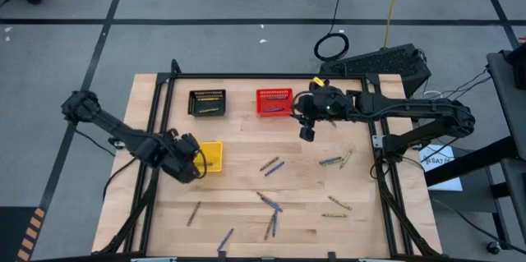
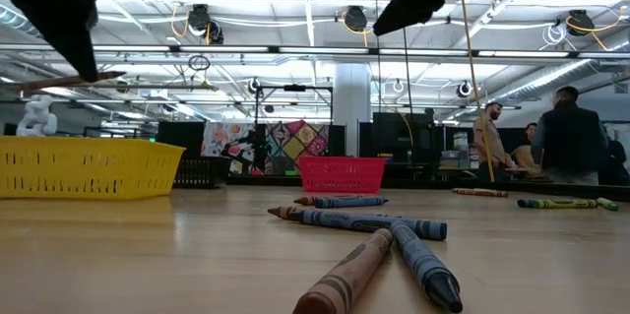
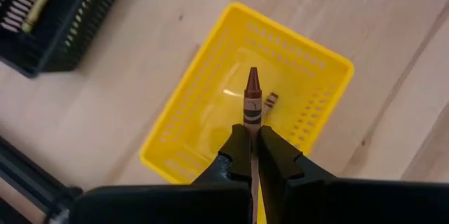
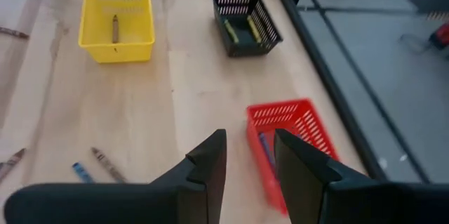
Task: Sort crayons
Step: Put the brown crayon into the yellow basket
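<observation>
Your left tool [image 3: 252,155] is clamped on a brown crayon [image 3: 252,101], which sticks out past the fingertips and hangs over the yellow basket [image 3: 309,59]. That basket sits near the left edge of the surface [image 1: 246,188], about halfway along it, and a second brown crayon [image 4: 115,28] already lies inside it.

Your right tool [image 4: 249,155] has its fingers apart and holds nothing. It hovers beside the red basket [image 1: 274,102], toward the far edge of the surface. In the right wrist view a blue crayon [image 4: 264,150] lies inside the red basket.

The black basket [image 1: 207,102] stands just left of the red one along the far edge, with yellow-green crayons [image 4: 240,30] in it.

The loose crayons [image 1: 271,204] are scattered over the middle and near half of the surface. A blue and brown pair lies near the centre, a small crossed cluster sits closer to the near edge, and a single brown one lies toward the near left corner. Several yellow-green ones [image 1: 333,161] lie toward the right edge.

From the low view you see blue and brown crayons crossed in the foreground, and people [image 2: 571,137] standing in the room beyond the surface.
</observation>
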